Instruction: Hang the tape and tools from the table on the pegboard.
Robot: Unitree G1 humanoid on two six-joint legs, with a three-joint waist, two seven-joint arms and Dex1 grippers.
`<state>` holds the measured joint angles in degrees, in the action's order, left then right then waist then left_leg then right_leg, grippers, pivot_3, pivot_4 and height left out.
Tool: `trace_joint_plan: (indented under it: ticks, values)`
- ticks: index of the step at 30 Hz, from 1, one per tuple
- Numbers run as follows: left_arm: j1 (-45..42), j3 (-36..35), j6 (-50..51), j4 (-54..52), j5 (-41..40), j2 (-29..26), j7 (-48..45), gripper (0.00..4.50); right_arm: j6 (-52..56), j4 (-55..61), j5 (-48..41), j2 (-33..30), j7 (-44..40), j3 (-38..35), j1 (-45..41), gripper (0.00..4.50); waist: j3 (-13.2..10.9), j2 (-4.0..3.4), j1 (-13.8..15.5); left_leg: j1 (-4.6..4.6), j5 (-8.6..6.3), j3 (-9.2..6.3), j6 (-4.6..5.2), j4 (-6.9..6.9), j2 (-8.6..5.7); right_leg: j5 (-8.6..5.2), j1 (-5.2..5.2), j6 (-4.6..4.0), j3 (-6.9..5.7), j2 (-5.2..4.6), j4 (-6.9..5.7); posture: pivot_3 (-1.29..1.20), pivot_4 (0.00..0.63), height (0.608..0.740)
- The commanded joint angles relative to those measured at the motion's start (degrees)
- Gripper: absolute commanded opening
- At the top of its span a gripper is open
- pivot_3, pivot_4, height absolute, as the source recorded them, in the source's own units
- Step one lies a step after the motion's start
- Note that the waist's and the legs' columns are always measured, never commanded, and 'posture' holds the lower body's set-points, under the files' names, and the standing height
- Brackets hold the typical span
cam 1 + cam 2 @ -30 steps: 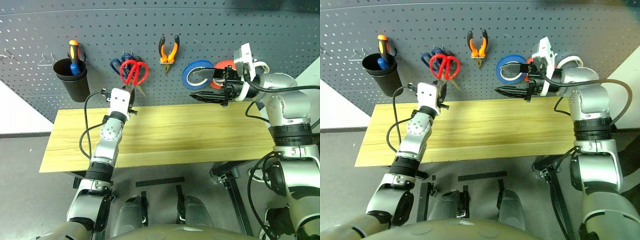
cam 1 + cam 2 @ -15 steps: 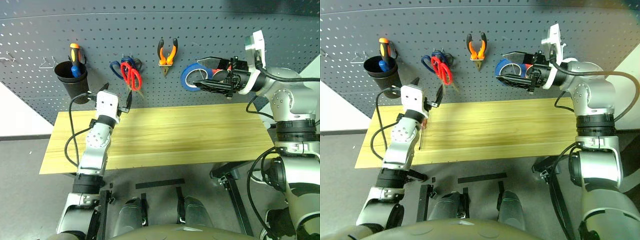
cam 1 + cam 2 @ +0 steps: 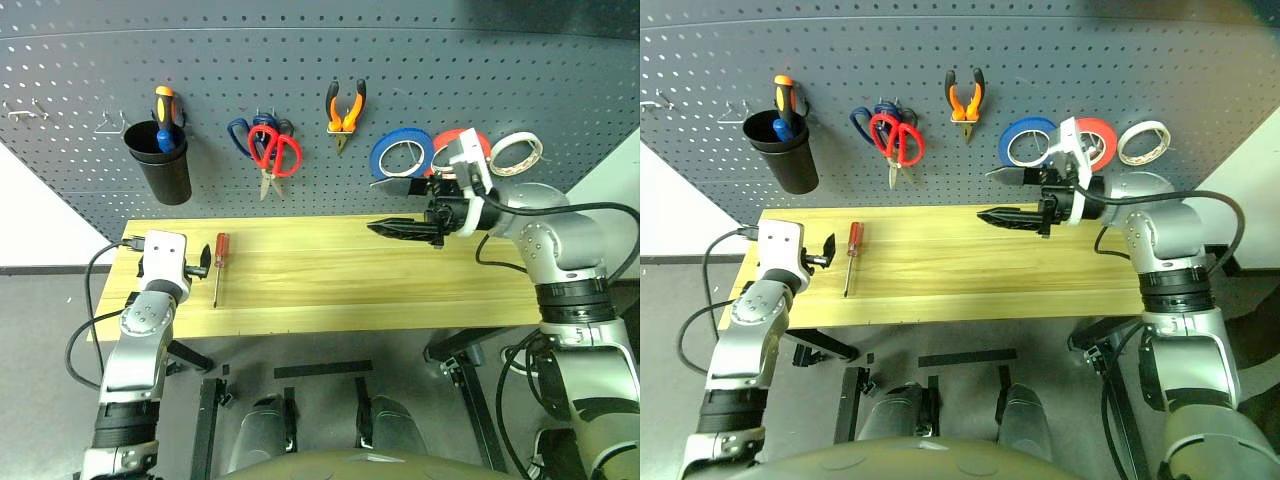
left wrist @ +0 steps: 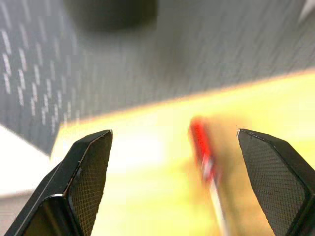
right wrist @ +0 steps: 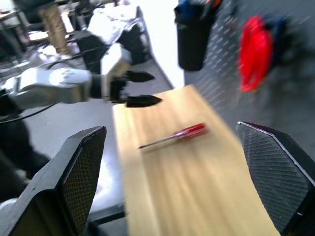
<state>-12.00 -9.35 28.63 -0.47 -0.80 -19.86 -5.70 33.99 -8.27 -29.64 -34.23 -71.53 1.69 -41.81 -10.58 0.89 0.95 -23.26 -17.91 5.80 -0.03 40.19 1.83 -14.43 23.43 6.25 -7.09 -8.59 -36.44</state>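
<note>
A red-handled screwdriver point(image 5: 174, 135) lies on the table point(image 5: 197, 191) near the left gripper point(image 5: 140, 88).

head stereo pair looking down over table point(image 3: 330, 290), wrist views close

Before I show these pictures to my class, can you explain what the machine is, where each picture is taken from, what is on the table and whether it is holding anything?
It is a humanoid robot with two arms, each ending in two black fingers. Two pictures come from cameras in its head, looking down over the arms. The other two come from cameras on its wrists, looking along the fingers. On the table lies one thing, a red-handled screwdriver, just beside the left gripper. Both grippers are open and hold nothing; the right gripper hangs above the table. On the pegboard hang red-handled scissors, pliers and blue tape, among other items.
</note>
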Motion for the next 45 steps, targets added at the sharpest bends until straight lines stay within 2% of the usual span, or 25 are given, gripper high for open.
trace_joint_plan:
  ticks: [1, 11, 18, 25, 33, 42, 45]
  values:
    - [-7.2, -0.3, 6.3, 6.0, -0.5, 0.9, 1.3, 4.25, 2.5, -0.6, 0.9, 0.4, 3.9, -0.3, -3.1, 4.5, 0.0, 0.02, 0.1, -0.01, 0.0, 0.0, 0.0, 0.0, -0.01, 0.0, -0.02, 0.0, 0.0, -0.01, -0.01, 0.07, 0.166, 0.732]
    - [-25.9, -1.6, 13.7, 28.6, -1.3, 1.9, 4.0, 4.25, 3.0, -4.6, 4.7, -0.9, 5.2, 1.4, -7.0, 4.5, -0.7, 0.11, -0.2, -0.02, 0.0, 0.0, 0.0, -0.15, -0.02, 0.0, 0.0, 0.01, -0.02, 0.04, 0.09, 0.05, 0.237, 0.732]
    - [-32.0, -0.6, 14.0, 38.0, -1.4, 1.2, 2.5, 4.25, 6.8, -3.0, 5.0, -2.1, 6.0, 1.8, -7.0, 4.5, -2.4, 0.1, -0.3, -0.01, 0.0, -0.01, 0.0, -0.12, 0.0, 0.0, 0.01, 0.0, -0.01, 0.02, 0.06, 0.01, 0.295, 0.732]
    - [-36.8, -1.4, 11.3, 47.5, -1.7, 0.1, 2.1, 4.25, 5.0, -3.2, 6.7, -0.2, 5.8, 3.7, -6.9, 4.5, -5.2, 0.23, -0.4, -0.1, 0.0, 0.0, 0.01, -0.11, 0.0, 0.0, 0.16, 0.0, -0.01, 0.01, 0.0, -0.02, 0.36, 0.732]
    - [-40.1, -2.0, 8.3, 54.2, -2.5, -0.5, 2.7, 4.25, -1.2, -7.2, 11.8, 3.6, 7.2, 7.6, -8.0, 4.5, -8.2, 0.17, -0.5, -0.2, 0.0, 0.15, 0.01, -0.09, -0.02, -0.01, 0.62, 0.0, 0.08, -0.11, -0.54, -0.02, 0.397, 0.732]
    - [-38.6, -3.6, 12.2, 51.4, -3.9, 0.6, 4.8, 4.25, -4.7, -9.8, 13.6, 5.3, 5.3, 8.8, -9.7, 4.5, -8.7, 0.08, -0.7, -0.21, 0.0, 0.19, 0.01, -0.09, 0.0, -0.01, 0.74, 0.0, 0.18, -0.12, -0.62, 0.0, 0.388, 0.732]
    - [-37.1, -4.0, 13.5, 49.1, -4.4, 1.1, 5.8, 3.65, -5.3, -11.3, 14.2, 5.6, 5.0, 8.8, -10.8, 4.5, -8.7, 0.08, -0.7, -0.21, 0.0, 0.2, 0.01, -0.09, 0.0, -0.01, 0.77, 0.0, 0.21, -0.12, -0.62, 0.0, 0.381, 0.732]
